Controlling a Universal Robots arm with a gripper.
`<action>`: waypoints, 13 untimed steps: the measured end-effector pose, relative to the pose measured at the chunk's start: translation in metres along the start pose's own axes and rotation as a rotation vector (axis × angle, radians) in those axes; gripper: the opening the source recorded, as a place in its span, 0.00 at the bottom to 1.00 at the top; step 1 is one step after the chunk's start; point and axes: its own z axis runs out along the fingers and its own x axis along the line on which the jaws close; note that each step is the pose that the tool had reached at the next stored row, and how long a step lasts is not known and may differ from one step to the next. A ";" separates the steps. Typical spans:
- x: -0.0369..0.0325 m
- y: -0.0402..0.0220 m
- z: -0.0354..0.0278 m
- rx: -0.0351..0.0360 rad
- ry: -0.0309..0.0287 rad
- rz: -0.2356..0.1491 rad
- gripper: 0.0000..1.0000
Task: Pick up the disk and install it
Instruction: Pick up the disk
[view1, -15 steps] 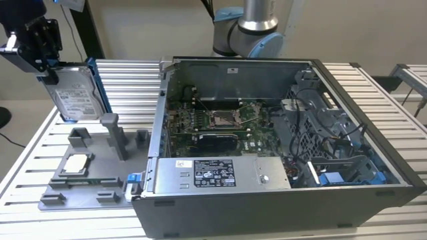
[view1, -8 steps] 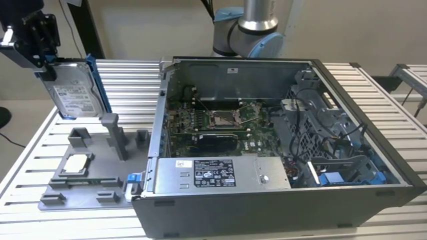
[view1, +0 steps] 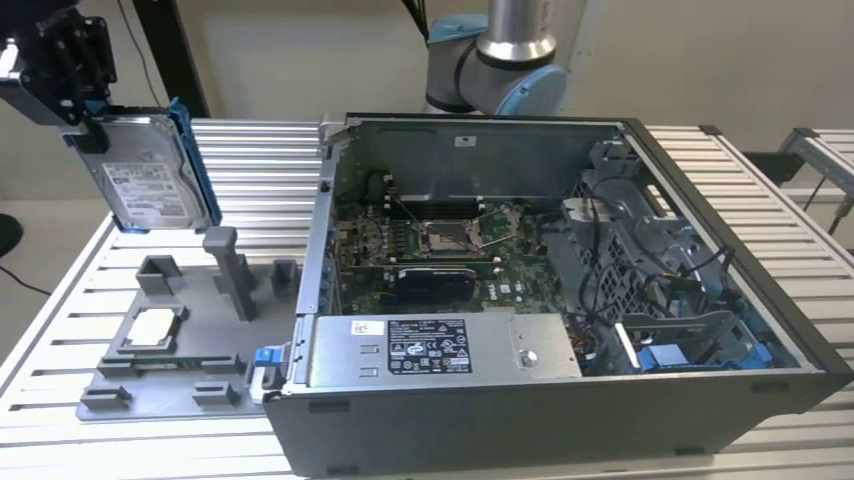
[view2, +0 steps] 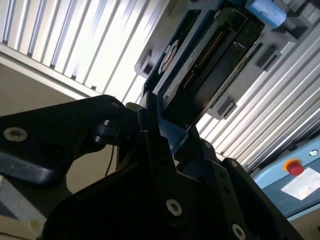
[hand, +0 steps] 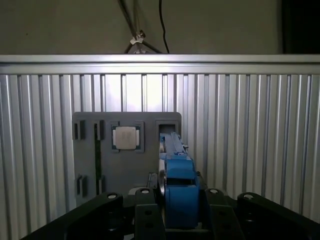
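The disk (view1: 154, 175), a silver-grey drive with a white label in a blue carrier frame, hangs upright in the air at the exterior view's far left, above the grey holder tray (view1: 100, 395). My black gripper (view1: 91, 128) is shut on its upper end. In the first wrist view the disk (hand: 177, 172) is seen edge-on, blue frame toward the camera, clamped between my fingers (hand: 145, 207) over the tray (hand: 90, 160). In the second wrist view the disk's dark connector side (view2: 210, 65) runs away from the gripper (view2: 167, 137).
An open computer case (view1: 727, 225) lies to the exterior view's right of the tray, showing its motherboard (view1: 427, 240), a grey box with a black label (view1: 441, 345) and a blue-tabbed bay (view1: 667, 355). A small square chip (view1: 150, 327) sits in the tray. The arm's base (view1: 501, 60) stands behind the case.
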 end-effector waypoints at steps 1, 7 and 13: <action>0.0000 0.0000 -0.0013 0.0001 0.0000 0.000 0.00; -0.0001 0.0000 -0.0084 0.0000 0.0000 0.000 0.00; -0.0001 0.0001 -0.0135 0.0001 -0.0001 0.000 0.00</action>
